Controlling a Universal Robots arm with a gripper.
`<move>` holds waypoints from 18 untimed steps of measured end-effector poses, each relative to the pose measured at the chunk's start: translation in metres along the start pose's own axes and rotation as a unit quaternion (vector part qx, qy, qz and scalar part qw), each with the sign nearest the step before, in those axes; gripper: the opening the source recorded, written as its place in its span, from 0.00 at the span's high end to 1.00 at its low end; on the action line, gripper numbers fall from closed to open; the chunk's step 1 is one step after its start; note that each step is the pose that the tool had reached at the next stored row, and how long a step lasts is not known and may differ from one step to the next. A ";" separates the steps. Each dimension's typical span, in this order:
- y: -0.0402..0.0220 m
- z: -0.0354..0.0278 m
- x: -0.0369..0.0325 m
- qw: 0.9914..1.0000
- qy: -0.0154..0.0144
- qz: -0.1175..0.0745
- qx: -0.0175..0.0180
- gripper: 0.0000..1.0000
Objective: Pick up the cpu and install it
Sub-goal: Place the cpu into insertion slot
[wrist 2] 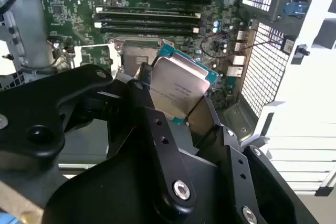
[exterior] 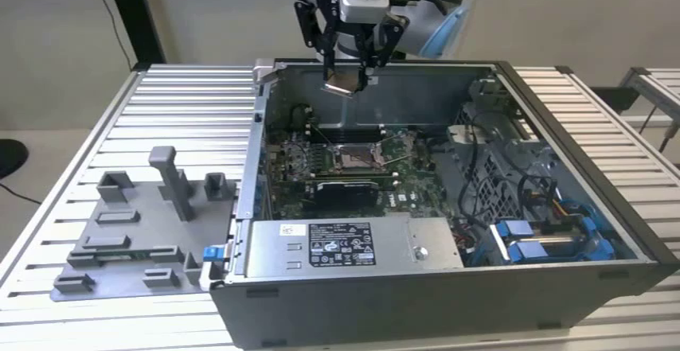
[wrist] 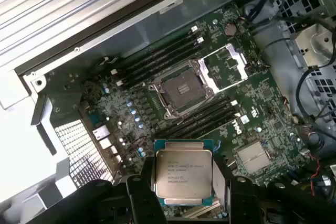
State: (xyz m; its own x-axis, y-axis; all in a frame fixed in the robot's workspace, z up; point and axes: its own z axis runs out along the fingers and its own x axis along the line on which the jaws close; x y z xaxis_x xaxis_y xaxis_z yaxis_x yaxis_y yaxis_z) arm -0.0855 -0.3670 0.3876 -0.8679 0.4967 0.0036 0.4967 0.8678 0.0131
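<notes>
The cpu (wrist: 184, 174), a small square chip with a pale silver top and a teal edge, is clamped between the black fingers of my gripper (exterior: 348, 83). In the exterior view the gripper hangs by the top of the far wall of the open computer case (exterior: 595, 279), with the cpu (exterior: 339, 88) at its tips. The chip (wrist 2: 176, 88) is tilted in the second wrist view. Below lies the green motherboard (wrist: 131, 114) with its dark metal-framed socket (wrist: 181, 88), whose cover is swung open. The cpu is well clear of the socket (exterior: 354, 157).
A silver power supply box (exterior: 351, 243) with a label sits at the case's near side. Cables and blue drive brackets (exterior: 531, 239) fill the case on the exterior view's right. A grey fixture block (exterior: 138, 232) stands on the slatted table on the exterior view's left.
</notes>
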 end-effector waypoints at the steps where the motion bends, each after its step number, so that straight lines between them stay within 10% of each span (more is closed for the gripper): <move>1: 0.0000 0.0001 0.0000 1.000 0.000 0.005 0.000 1.00; 10: 0.0008 0.0011 -0.0011 0.999 -0.001 0.051 0.000 1.00; 18: 0.0020 0.0018 -0.0023 0.996 -0.001 0.091 0.000 1.00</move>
State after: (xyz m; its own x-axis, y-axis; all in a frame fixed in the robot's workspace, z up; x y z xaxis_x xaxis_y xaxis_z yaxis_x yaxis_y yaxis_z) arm -0.0826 -0.3664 0.3858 -0.7638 0.6454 0.0036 0.6454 0.7637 0.0130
